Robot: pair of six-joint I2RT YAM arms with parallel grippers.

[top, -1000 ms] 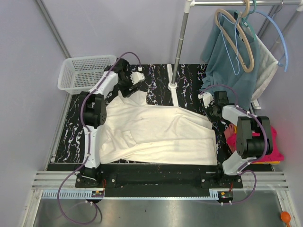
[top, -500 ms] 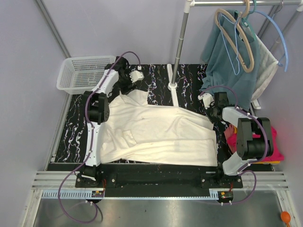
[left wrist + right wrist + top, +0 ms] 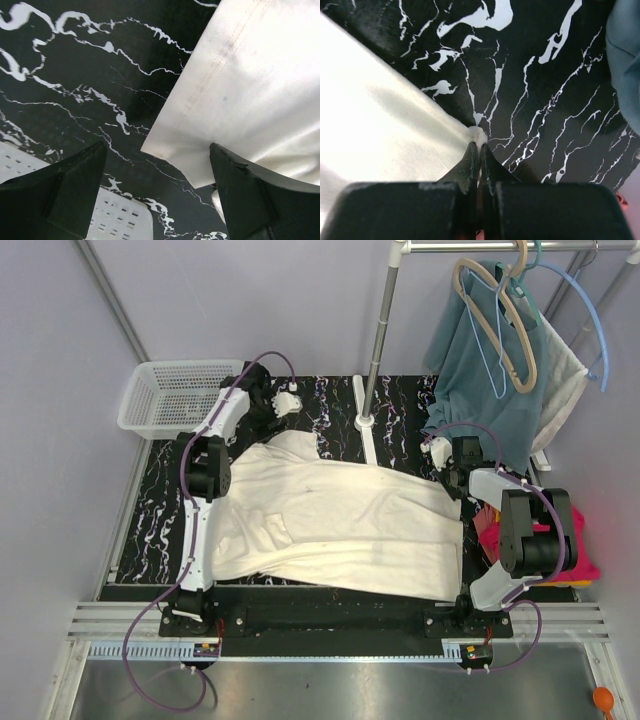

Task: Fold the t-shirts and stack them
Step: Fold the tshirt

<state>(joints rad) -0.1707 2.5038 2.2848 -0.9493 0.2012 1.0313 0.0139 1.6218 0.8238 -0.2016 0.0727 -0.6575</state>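
top view, arm bases at 6 o'clock. the cream tee (image 3: 335,525) lies spread and creased across the middle of the table (image 3: 400,405), its long axis running from 9 to 3 o'clock. the left gripper (image 3: 157,146) hangs at the tee's 11 o'clock with jaws wide. a hemmed corner of the tee shows between its fingers (image 3: 75,175); whether they touch it cannot be told. the right gripper (image 3: 479,144) sits at the tee's 2 o'clock edge, jaws pinched together on a small tuck of that edge. the pink tee (image 3: 580,562) lies at the table's 4 o'clock, partly hidden by the right arm, with an orange cloth (image 3: 487,515) just beside it. the basket (image 3: 180,395) is at 10 o'clock. the teal garment (image 3: 480,370) hangs at 1 o'clock.
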